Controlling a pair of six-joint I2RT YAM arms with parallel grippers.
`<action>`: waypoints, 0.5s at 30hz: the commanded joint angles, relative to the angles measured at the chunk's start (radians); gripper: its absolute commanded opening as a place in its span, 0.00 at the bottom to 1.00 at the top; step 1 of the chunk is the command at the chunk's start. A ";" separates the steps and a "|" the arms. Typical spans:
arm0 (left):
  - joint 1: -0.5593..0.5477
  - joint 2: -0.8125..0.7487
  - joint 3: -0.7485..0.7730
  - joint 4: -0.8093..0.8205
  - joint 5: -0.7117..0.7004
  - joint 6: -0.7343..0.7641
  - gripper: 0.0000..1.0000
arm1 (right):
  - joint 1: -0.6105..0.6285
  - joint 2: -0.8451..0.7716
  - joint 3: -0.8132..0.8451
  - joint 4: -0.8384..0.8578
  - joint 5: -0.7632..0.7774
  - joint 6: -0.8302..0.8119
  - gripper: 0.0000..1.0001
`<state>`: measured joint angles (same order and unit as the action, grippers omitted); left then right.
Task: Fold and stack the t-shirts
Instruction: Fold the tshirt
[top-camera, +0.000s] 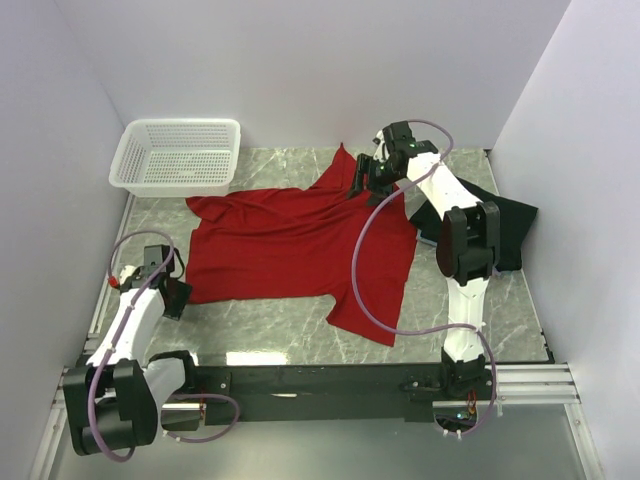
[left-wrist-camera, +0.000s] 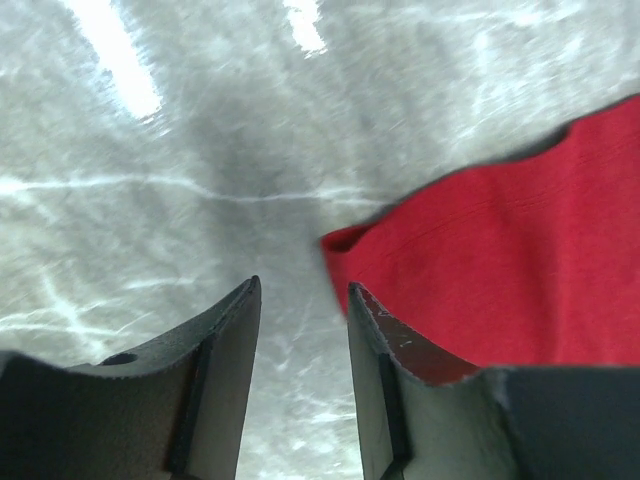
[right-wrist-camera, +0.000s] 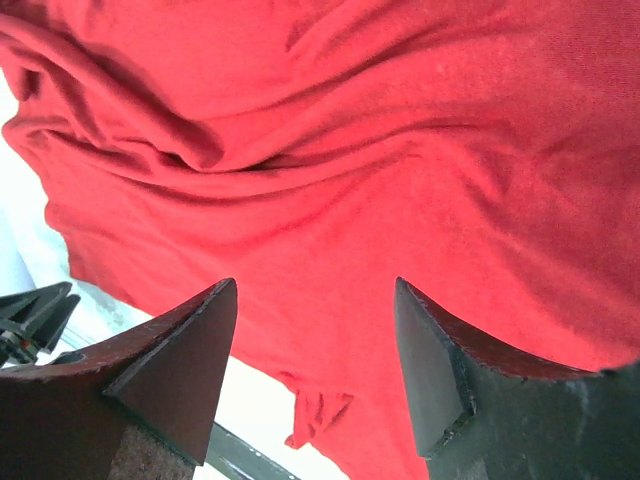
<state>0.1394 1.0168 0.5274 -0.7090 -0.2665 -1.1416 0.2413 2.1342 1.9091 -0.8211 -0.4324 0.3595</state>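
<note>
No fold shows yet in the red t-shirt. The red t-shirt (top-camera: 290, 240) lies spread and wrinkled on the marble table (top-camera: 280, 335), but I judge the task partly done: this shirt needs flattening and folding, and a stack already exists. The black t-shirt (top-camera: 510, 225) lies behind the right claw (top-camera: 360, 182), partly under that arm; it is already folded.

The overhead view alone gives the layout. The left claw (top-camera: 172, 290) is at the shirt's near-left corner, the right claw is over the shirt's far side beside a raised peak of cloth, and a white mesh basket (top-camera: 135, 170) sits well beyond the left claw.

The wrist views add what the overhead cannot resolve. From the left wrist, the jaws stand slightly parted and released, with bare marble between them and the red hem corner just ahead and to their right, not gripped. From the right wrist, the jaws are spread wide and released, with rumpled red cloth filling the space ahead of them and nothing pinched.
</note>
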 joint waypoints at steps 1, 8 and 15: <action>0.017 0.009 0.000 0.084 0.013 0.022 0.45 | 0.000 -0.080 0.008 0.020 -0.019 0.006 0.70; 0.046 0.052 -0.023 0.175 0.062 0.043 0.44 | 0.000 -0.094 -0.001 0.016 -0.017 -0.002 0.70; 0.046 0.095 -0.017 0.201 0.088 0.060 0.39 | 0.001 -0.103 -0.022 0.016 -0.014 -0.007 0.70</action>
<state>0.1802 1.1107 0.5106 -0.5503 -0.2012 -1.1057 0.2413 2.1143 1.8919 -0.8154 -0.4389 0.3607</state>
